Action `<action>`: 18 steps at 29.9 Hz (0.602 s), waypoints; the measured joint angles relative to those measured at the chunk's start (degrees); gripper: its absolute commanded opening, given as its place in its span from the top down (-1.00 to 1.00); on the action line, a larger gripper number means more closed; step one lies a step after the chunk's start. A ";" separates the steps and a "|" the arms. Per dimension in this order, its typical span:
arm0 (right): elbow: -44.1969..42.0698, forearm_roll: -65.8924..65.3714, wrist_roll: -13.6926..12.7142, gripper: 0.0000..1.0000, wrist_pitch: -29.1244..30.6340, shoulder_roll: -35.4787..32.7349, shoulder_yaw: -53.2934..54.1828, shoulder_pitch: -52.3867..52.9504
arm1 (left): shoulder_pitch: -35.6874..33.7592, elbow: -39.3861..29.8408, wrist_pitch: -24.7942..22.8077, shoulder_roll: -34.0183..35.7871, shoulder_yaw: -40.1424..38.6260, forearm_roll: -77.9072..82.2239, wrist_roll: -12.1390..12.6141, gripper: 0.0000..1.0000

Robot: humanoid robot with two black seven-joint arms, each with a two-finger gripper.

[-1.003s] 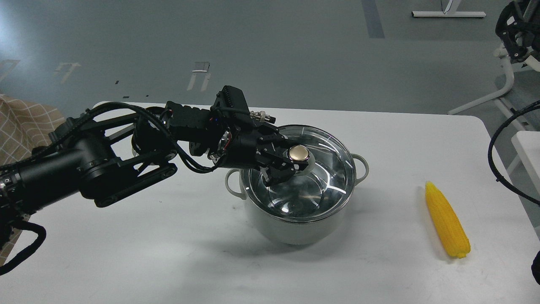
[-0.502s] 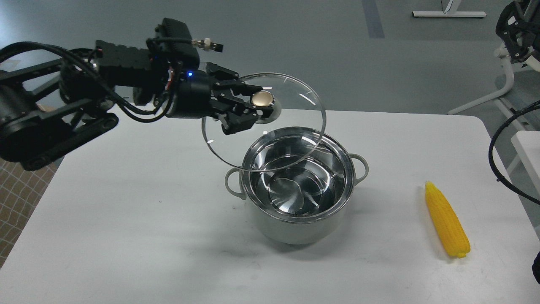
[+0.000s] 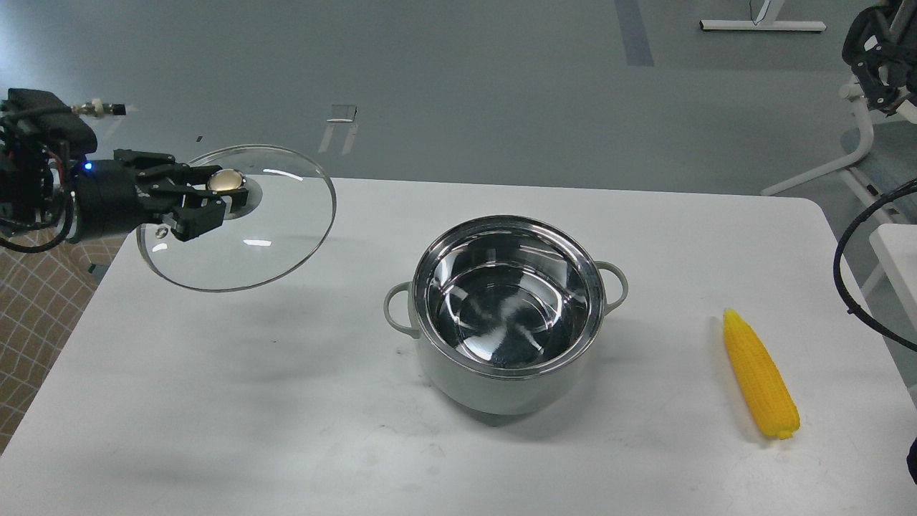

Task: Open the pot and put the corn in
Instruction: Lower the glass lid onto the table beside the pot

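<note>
The round grey-green pot (image 3: 510, 315) with a shiny steel inside sits open near the middle of the white counter (image 3: 251, 401). The bright yellow corn cob (image 3: 759, 374) lies on the counter well to its right. Far to the left, the left gripper (image 3: 212, 195) has its jaws closed on the gold knob of the round glass lid (image 3: 247, 233) (held up in the air, tilted). The right gripper is not in view.

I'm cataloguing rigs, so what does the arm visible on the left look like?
The left arm is matte black and blocky, with loose black cables, a small blue light and a silver connector on top. The left gripper has two black angular fingers.
</note>
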 measured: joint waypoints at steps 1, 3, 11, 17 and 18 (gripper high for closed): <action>0.01 0.00 0.00 -1.00 0.00 0.03 0.00 0.00 | 1.33 0.87 0.88 0.00 0.00 -0.06 0.00 0.40; 0.02 0.01 0.00 -1.00 0.00 0.04 0.00 0.00 | 3.56 2.75 2.16 -0.36 0.00 -0.41 0.01 0.40; 0.01 0.01 0.00 -1.00 0.00 0.13 0.00 -0.01 | 9.98 14.25 5.33 -8.41 -0.03 -1.87 0.01 0.40; -0.06 0.01 0.00 -1.00 0.00 -0.17 0.00 -0.01 | 12.08 18.42 7.15 -10.93 -0.02 -2.37 0.01 0.37; -0.06 0.01 0.00 -1.00 0.00 -0.18 0.00 -0.01 | 12.38 18.95 7.39 -11.39 -0.02 -2.40 0.02 0.30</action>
